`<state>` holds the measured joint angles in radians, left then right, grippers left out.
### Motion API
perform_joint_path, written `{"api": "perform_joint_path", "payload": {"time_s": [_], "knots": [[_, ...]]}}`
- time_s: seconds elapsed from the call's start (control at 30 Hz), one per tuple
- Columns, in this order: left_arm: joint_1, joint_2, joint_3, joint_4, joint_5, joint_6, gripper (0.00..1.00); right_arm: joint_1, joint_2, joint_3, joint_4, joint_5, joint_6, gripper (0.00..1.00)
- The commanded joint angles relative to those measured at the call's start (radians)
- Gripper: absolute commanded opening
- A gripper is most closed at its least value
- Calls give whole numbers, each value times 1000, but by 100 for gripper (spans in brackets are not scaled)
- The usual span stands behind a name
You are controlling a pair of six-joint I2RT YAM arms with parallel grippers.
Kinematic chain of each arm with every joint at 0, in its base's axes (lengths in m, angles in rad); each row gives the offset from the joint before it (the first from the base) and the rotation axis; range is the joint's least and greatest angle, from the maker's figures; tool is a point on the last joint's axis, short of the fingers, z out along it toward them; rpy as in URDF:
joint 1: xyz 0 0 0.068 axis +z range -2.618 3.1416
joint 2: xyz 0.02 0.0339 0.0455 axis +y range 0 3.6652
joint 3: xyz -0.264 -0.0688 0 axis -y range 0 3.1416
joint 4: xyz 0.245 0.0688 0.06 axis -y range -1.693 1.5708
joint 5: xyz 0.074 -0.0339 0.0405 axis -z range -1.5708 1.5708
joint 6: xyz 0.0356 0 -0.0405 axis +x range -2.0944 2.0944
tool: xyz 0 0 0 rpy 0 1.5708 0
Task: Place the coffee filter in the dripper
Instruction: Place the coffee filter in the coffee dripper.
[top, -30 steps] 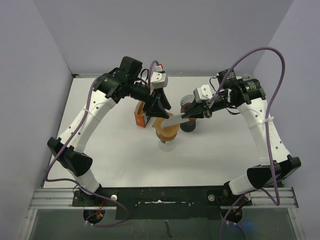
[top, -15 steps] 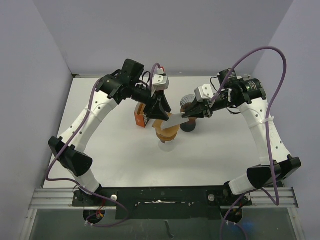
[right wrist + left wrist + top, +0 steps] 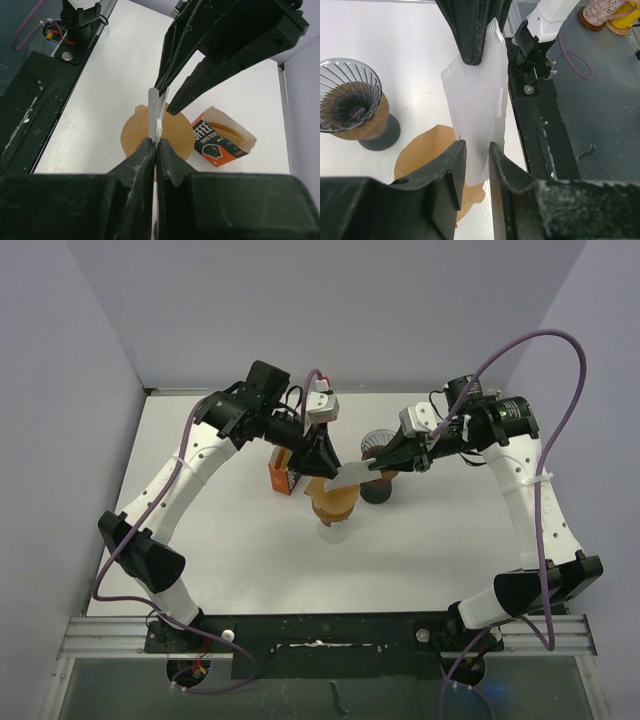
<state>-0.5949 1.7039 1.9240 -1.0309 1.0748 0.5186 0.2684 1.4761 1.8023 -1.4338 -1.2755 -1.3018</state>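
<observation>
Over the middle of the table [image 3: 230,560], the right gripper [image 3: 154,146] is clamped tight on one edge of the white coffee filter [image 3: 475,100], which is held up in the air. The left gripper [image 3: 477,152] straddles the opposite edge. A gap shows beside the paper, so I cannot tell whether it grips. A brown paper round [image 3: 335,502] sits directly beneath. The glass dripper [image 3: 347,97] stands just beside it, apart from the filter. An orange filter box [image 3: 220,140] lies open nearby.

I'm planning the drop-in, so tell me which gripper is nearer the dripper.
Right. The right gripper, pinching the white filter, is right by the dripper. The left gripper is farther off to the dripper's left, above the brown paper.
</observation>
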Motion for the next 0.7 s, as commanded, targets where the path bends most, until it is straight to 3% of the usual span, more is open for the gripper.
{"api": "perform_joint_path", "payload": {"time_s": [0.0, 0.2, 0.37, 0.5, 0.57, 0.67], "knots": [[4, -28, -5, 42, 58, 22, 21, -28, -26, 10, 20, -88, -16, 2], [-2, -20, 10, 72, 94, -2, 10, -37, -27, -15, 34, -109, -14, 3], [-13, -10, 19, 101, 85, -38, 8, -40, -26, -23, 43, -114, -12, 5], [-15, -5, 36, 113, 75, -60, 0, -52, -27, -40, 76, -115, 24, 12], [-12, -4, 51, 136, 37, -96, 0, -69, -31, -50, 173, -100, 173, 20], [0, -5, 69, 218, -82, -208, 0, -89, -45, -69, 475, 57, 659, 26]]}}
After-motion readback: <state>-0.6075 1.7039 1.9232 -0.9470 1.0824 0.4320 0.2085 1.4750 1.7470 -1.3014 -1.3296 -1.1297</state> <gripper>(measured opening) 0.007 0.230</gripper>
